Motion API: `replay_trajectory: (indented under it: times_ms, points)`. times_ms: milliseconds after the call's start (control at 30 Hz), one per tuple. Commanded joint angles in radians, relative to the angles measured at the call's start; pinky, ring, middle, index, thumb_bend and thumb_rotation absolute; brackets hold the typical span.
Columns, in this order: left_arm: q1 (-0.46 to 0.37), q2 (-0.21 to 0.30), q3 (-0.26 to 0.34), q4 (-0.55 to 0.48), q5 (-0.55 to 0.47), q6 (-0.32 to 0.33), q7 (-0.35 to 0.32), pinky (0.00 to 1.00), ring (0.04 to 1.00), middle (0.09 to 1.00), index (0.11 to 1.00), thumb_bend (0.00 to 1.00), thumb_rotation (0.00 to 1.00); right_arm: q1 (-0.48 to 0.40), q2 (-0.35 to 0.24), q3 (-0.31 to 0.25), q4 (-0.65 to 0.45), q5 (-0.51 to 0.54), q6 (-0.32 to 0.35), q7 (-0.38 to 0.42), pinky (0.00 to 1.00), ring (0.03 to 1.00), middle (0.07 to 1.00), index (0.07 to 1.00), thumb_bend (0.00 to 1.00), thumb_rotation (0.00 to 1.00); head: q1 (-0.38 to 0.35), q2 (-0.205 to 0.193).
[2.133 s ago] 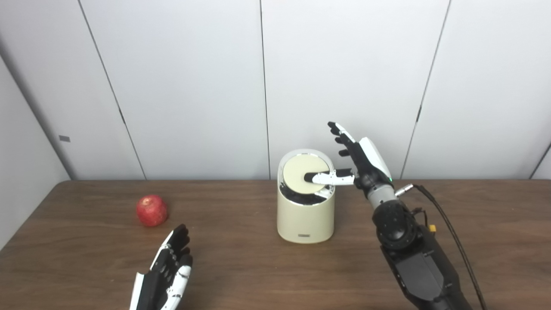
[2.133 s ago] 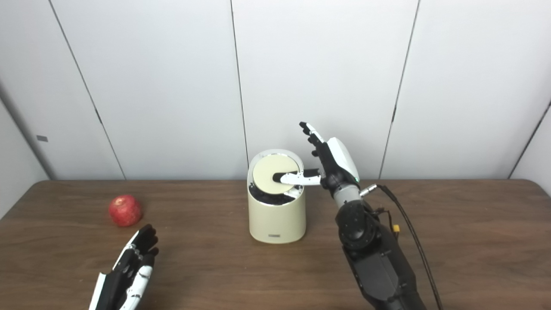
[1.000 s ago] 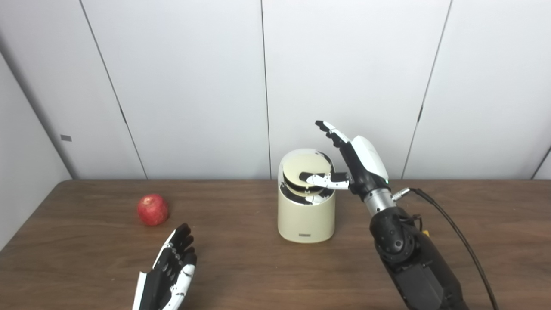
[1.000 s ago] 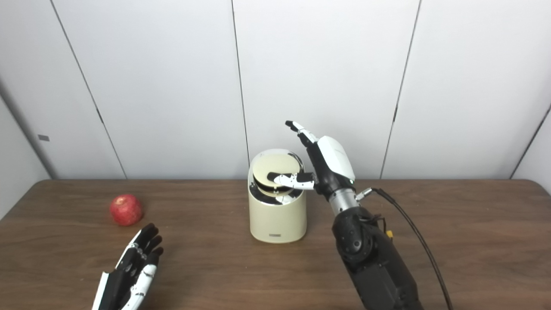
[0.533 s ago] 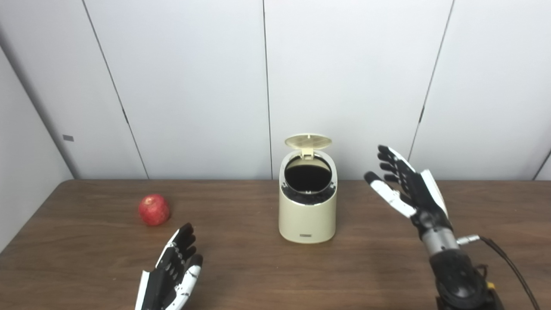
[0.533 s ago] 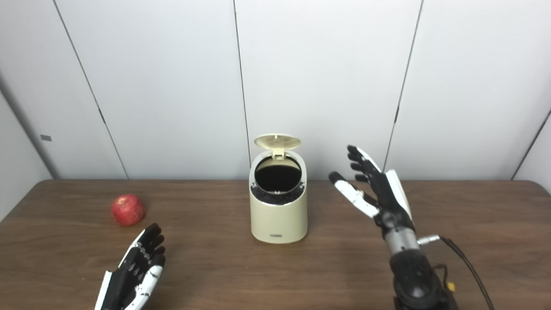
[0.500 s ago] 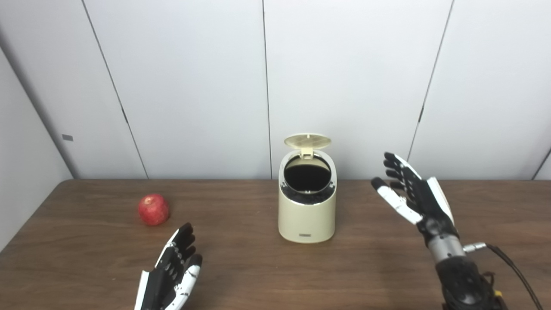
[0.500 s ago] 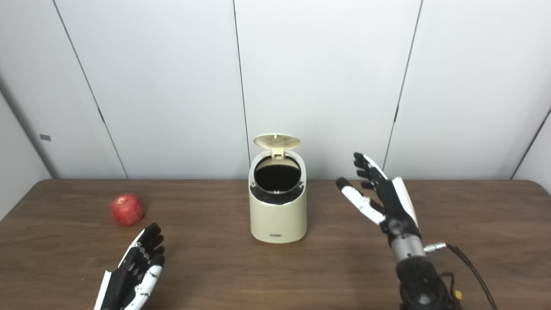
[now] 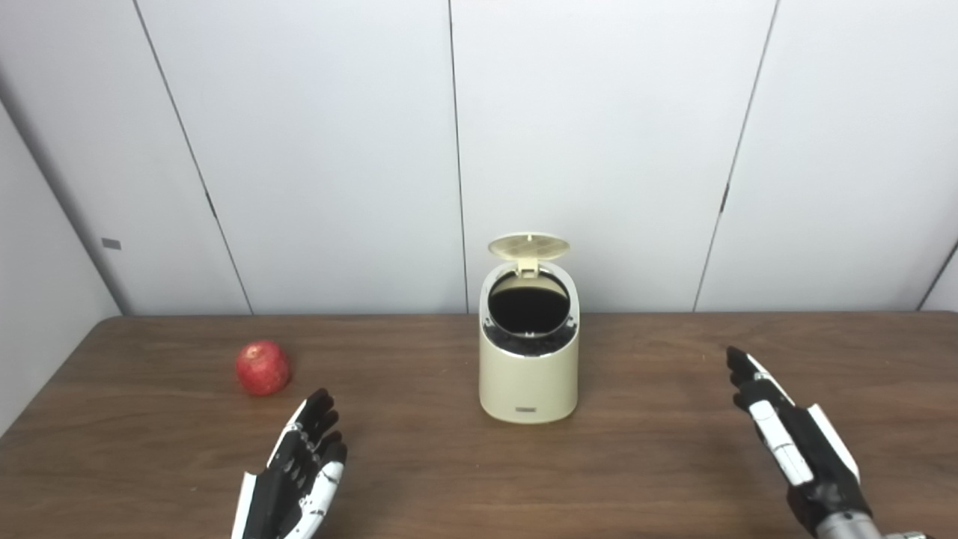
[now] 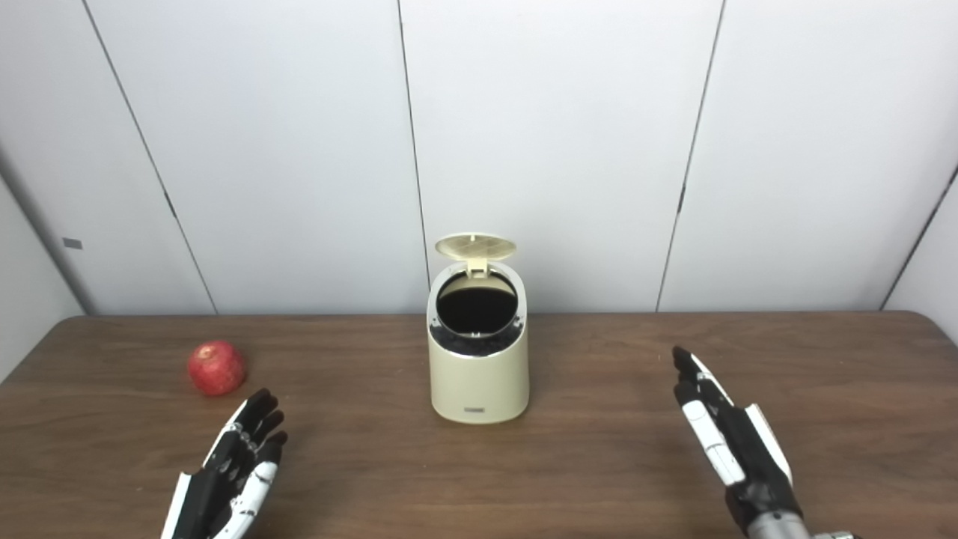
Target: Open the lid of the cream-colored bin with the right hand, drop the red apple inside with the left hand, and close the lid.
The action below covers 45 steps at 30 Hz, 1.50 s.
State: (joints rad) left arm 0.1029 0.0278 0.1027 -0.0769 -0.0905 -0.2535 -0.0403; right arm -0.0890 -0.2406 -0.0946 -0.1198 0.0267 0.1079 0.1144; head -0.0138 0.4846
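Centrally on the brown bench (image 9: 673, 344) stood the cream-colored bin (image 9: 528, 374), its lid (image 9: 528, 245) hinged up at the back, dark opening exposed. Red apple (image 9: 262, 367) lay well left of the bin, nothing between them. Left robot hand (image 9: 296, 471) hovered near the apple, fingers spread, empty. Right robot hand (image 9: 793, 442) was released, well right of the bin.

bin (image 9: 528, 374) mouth: uncovered, lid (image 9: 528, 245) up behind | apple (image 9: 262, 367): bare table (image 9: 419, 464) all round, hands apart
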Motion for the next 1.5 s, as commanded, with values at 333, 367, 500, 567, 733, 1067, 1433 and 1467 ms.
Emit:
replay_trajectory:
  times_ms: [333,367,500,567,733,1067,1433,1467]
  points:
    - [0.062,0.003,0.007,0.053,-0.022,0.006,0.007,0.86,0.892,0.899,0.895,0.48,0.44,0.032,0.049,-0.014,-0.021,0.138,-0.05,0.03,1.0,1.0,1.0,1.0,0.57,1.0,0.125,0.07]
    - [0.064,0.0,0.006,0.048,-0.02,0.011,0.01,0.85,0.886,0.894,0.891,0.49,0.44,0.034,0.05,-0.017,-0.016,0.143,-0.056,0.032,1.0,1.0,1.0,1.0,0.57,1.0,0.147,0.072]
    - [0.069,-0.012,0.0,0.029,0.002,0.017,0.024,0.84,0.881,0.891,0.886,0.53,0.42,0.041,0.044,-0.031,0.007,0.159,-0.074,0.038,1.0,1.0,1.0,1.0,0.55,1.0,0.256,0.064]
    - [0.07,-0.023,0.001,0.016,0.007,0.013,0.036,0.82,0.874,0.886,0.88,0.54,0.41,0.045,0.044,-0.04,0.001,0.178,-0.058,0.038,1.0,1.0,1.0,1.0,0.54,1.0,0.298,0.05]
    - [0.068,-0.036,0.0,-0.028,0.039,0.026,0.066,0.78,0.855,0.882,0.87,0.55,0.41,0.051,0.053,-0.043,-0.055,0.198,0.004,0.024,1.0,1.0,1.0,1.0,0.55,1.0,0.368,0.026]
    - [0.028,-0.028,0.035,-0.126,0.257,0.135,0.18,0.83,0.855,0.866,0.868,0.58,0.24,0.046,0.058,-0.052,-0.119,0.187,0.087,-0.013,0.84,0.927,0.921,0.925,0.62,0.93,0.436,-0.001]
    - [-0.089,0.124,0.08,-0.16,0.562,0.313,0.244,0.6,0.762,0.861,0.87,0.76,0.13,0.034,0.047,-0.056,-0.091,0.187,0.083,-0.003,0.65,0.832,0.847,0.843,0.71,0.87,0.449,-0.008]
    - [-0.104,0.143,0.082,-0.164,0.59,0.343,0.238,0.65,0.779,0.867,0.872,0.78,0.13,0.034,0.046,-0.056,-0.089,0.188,0.08,-0.002,0.63,0.823,0.84,0.835,0.71,0.86,0.449,-0.008]
